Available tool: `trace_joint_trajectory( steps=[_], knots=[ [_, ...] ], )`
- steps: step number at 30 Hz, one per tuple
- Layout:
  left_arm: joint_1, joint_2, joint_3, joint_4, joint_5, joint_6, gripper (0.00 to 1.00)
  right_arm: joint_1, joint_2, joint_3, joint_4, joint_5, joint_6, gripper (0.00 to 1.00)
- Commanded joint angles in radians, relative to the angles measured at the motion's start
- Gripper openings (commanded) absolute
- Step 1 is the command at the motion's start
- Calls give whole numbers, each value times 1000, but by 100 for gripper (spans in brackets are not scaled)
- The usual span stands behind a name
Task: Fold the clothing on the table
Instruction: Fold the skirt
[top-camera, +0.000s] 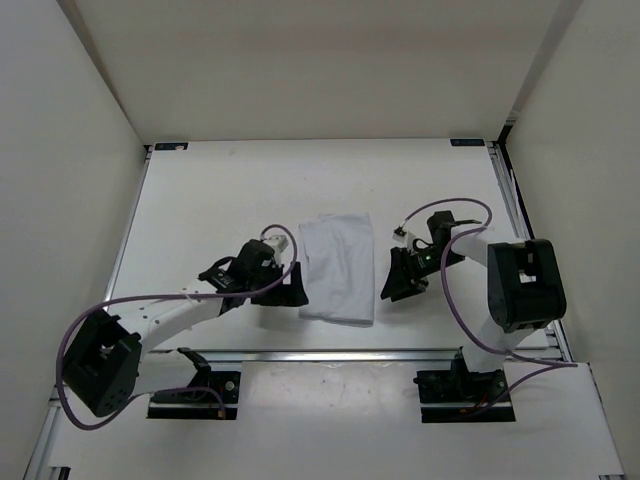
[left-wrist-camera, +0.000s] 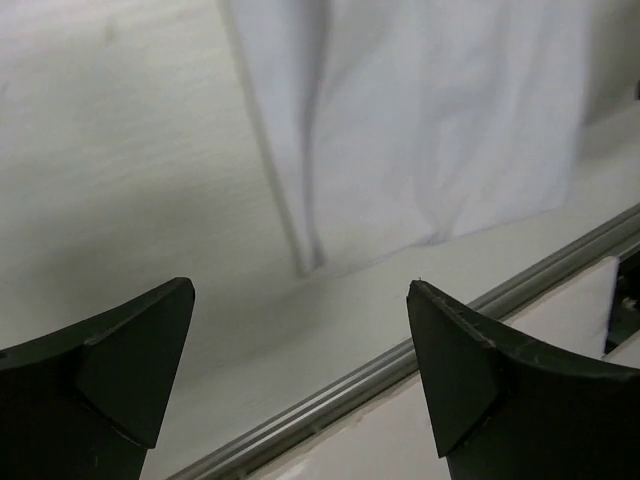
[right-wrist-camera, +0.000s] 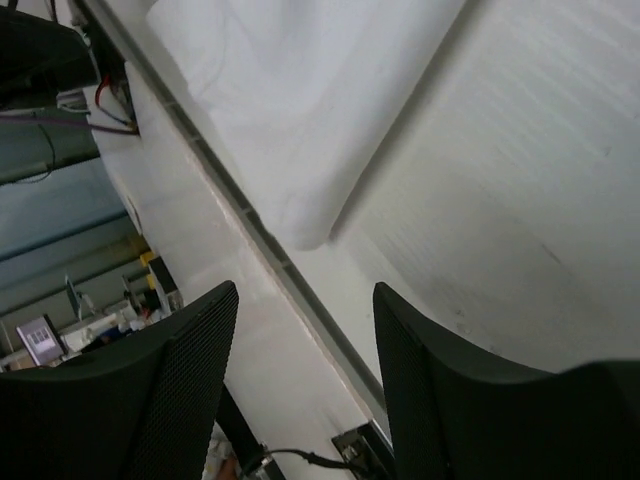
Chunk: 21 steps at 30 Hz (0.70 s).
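Two black two-finger tools flank the cloth in the top view. The left tool (top-camera: 289, 291) sits just beside the near left edge of the thin, soft, plain white clothing (top-camera: 338, 268), and the right tool (top-camera: 398, 281) sits near its right edge. The clothing lies flat as a narrow strip on the large off-white matte worktop (top-camera: 220, 200), about midway between the arms and close to the near metal rail (top-camera: 330, 352). With one arm on each side, either long edge or near corner is within easy reach, which suits a two-handed fold.

The left wrist view shows the left tool (left-wrist-camera: 300, 385) with its jaws wide apart and nothing between them. Its dark fingers (left-wrist-camera: 130, 370) hang low over bare worktop (left-wrist-camera: 120, 150). The clothing (left-wrist-camera: 430, 130) lies ahead, its doubled edge showing as a soft ridge, and the rail (left-wrist-camera: 400, 360) runs just beside it.

From the right wrist, the right tool (right-wrist-camera: 305, 390) also stands with its jaws apart and grips nothing. The rolled near corner of the clothing (right-wrist-camera: 300, 90) rests on the worktop (right-wrist-camera: 520, 180) just beside the rail (right-wrist-camera: 250, 230), ahead of the textured fingers (right-wrist-camera: 180, 390).

Judging by the narrow shape and thick edges, the sides are already folded in, and a crosswise fold probably remains.
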Motion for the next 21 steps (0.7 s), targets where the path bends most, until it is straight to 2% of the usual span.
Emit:
trace_joint_trajectory(
  steps=[1,8,13,19,21],
  knots=[
    [73,-61,-90,-31,61,-18,99,57,-5,-27,173,40,137,62],
    [173,-128,-181,42,119,-77,99,127,-28,-178,364,51,336,64],
    [151,-141,-234,188,140,-160,99,206,-110,-239,434,121,379,66],
    [93,-10,-253,290,179,-147,99,237,-103,-257,473,128,413,65],
    [75,20,-266,368,184,-163,98,228,-97,-254,477,131,419,65]
  ],
)
